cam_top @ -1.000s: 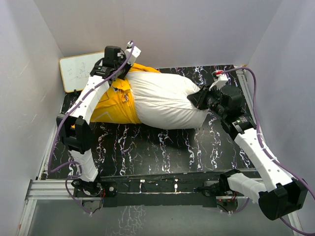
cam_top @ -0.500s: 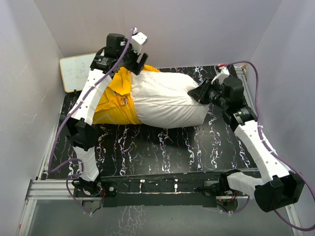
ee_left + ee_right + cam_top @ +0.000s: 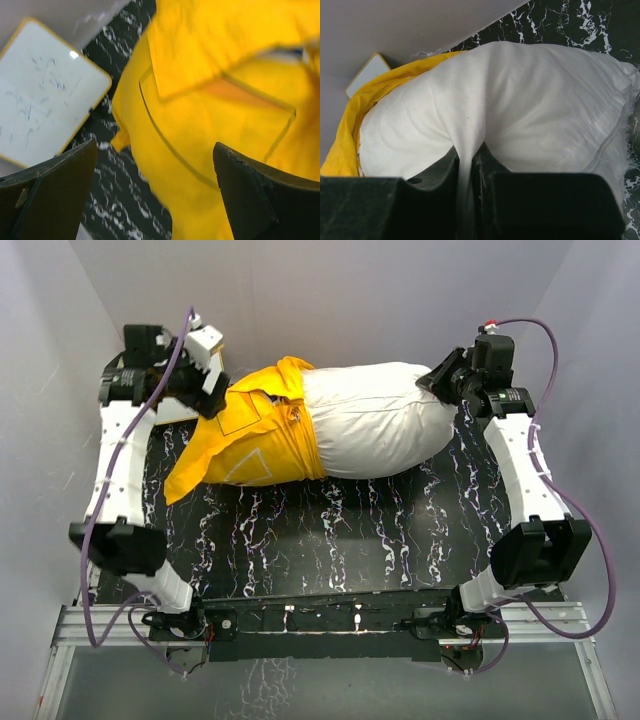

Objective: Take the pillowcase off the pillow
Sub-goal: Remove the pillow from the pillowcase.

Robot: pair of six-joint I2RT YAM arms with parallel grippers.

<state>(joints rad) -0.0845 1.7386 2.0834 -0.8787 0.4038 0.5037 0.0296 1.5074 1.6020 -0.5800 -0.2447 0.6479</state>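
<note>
The plump white pillow lies across the back of the table, its left end still inside the bright yellow pillowcase. The pillowcase's loose end trails flat toward the front left. My left gripper hovers open above the pillowcase's back left edge. In the left wrist view the gripper has yellow cloth below it and nothing between its fingers. At the pillow's right end, my right gripper is shut on a pinched fold of white pillow fabric, seen at the gripper in the right wrist view.
A white board with a yellow rim leans at the back left corner, just beyond the pillowcase. Grey walls close in the back and both sides. The black marbled tabletop stretches in front of the pillow.
My left gripper has opened, let go of the pillowcase and swung back left. The right arm has drawn the pillow right and toward the back wall, still gripping it.
</note>
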